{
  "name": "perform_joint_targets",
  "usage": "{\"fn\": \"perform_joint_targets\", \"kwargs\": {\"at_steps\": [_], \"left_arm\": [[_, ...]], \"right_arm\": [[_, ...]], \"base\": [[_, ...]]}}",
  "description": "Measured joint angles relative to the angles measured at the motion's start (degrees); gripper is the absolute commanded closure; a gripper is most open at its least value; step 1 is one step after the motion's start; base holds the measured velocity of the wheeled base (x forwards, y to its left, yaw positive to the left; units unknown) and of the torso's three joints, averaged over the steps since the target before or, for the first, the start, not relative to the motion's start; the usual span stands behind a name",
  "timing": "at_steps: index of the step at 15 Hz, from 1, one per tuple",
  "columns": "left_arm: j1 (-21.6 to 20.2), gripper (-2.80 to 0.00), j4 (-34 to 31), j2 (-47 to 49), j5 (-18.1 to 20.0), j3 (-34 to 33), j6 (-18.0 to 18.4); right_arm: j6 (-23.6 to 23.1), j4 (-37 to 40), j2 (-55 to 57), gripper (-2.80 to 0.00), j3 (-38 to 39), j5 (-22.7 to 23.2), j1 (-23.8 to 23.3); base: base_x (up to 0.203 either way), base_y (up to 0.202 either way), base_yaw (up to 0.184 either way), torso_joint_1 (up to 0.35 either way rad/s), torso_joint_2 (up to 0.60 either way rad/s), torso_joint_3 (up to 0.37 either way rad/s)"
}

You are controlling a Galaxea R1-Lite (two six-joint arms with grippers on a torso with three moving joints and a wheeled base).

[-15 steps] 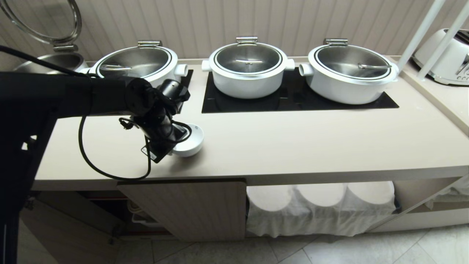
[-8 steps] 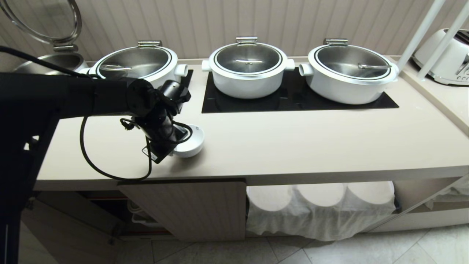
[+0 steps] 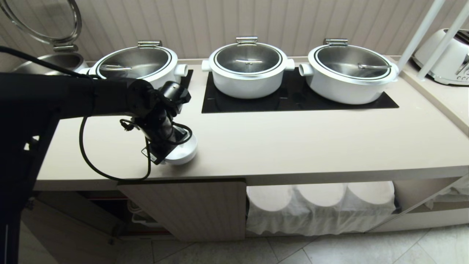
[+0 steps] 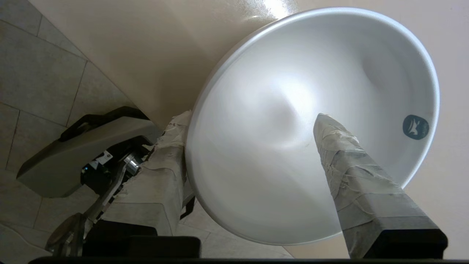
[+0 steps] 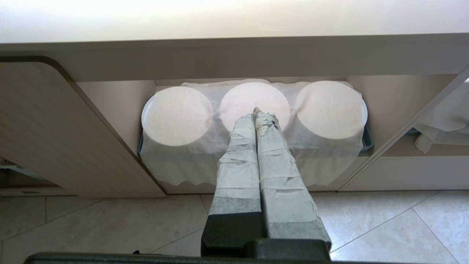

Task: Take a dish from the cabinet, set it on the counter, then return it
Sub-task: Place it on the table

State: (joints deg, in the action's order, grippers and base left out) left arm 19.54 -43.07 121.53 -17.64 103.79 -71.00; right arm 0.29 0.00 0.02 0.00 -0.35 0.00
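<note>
Near the front edge of the long beige counter, my left gripper straddles the rim of the small round white ceramic bowl, taped fingers spread apart, one inside, one outside; right gripper hangs pinched shut below the counter, facing cloth-draped plates

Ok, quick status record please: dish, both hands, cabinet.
dish: white bowl sitting on the counter, near its front edge
left hand: open, one finger inside the dish, the other outside its rim
right hand: shut, idle, low, pointing at the cloth-draped shelf under the counter
cabinet: fluted door below the dish, dark interior showing to its left
stage: dish set down, return not yet begun
</note>
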Motion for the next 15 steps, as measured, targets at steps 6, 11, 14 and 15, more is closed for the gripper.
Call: {"fn": "perform_joint_targets", "kwargs": {"at_steps": [6, 11, 14, 15], "left_arm": [[0.1, -2.80, 0.3, 0.3, -0.6, 0.3, 0.1], [0.3, -2.80, 0.5, 0.7, -1.1, 1.5, 0.0], [0.7, -2.80, 0.5, 1.2, -1.9, 2.8, -0.1], [0.9, -2.80, 0.5, 1.3, -2.0, 3.2, -0.1]], "right_arm": [[0.0, 0.0, 0.0, 0.00, 0.0, 0.0, 0.0], [0.0, 0.0, 0.0, 0.00, 0.0, 0.0, 0.0], [0.0, 0.0, 0.0, 0.00, 0.0, 0.0, 0.0], [0.0, 0.0, 0.0, 0.00, 0.0, 0.0, 0.0]], "base": [[0.000, 0.000, 0.000, 0.000, 0.00, 0.000], [0.000, 0.000, 0.000, 0.000, 0.00, 0.000], [0.000, 0.000, 0.000, 0.000, 0.00, 0.000], [0.000, 0.000, 0.000, 0.000, 0.00, 0.000]]}}
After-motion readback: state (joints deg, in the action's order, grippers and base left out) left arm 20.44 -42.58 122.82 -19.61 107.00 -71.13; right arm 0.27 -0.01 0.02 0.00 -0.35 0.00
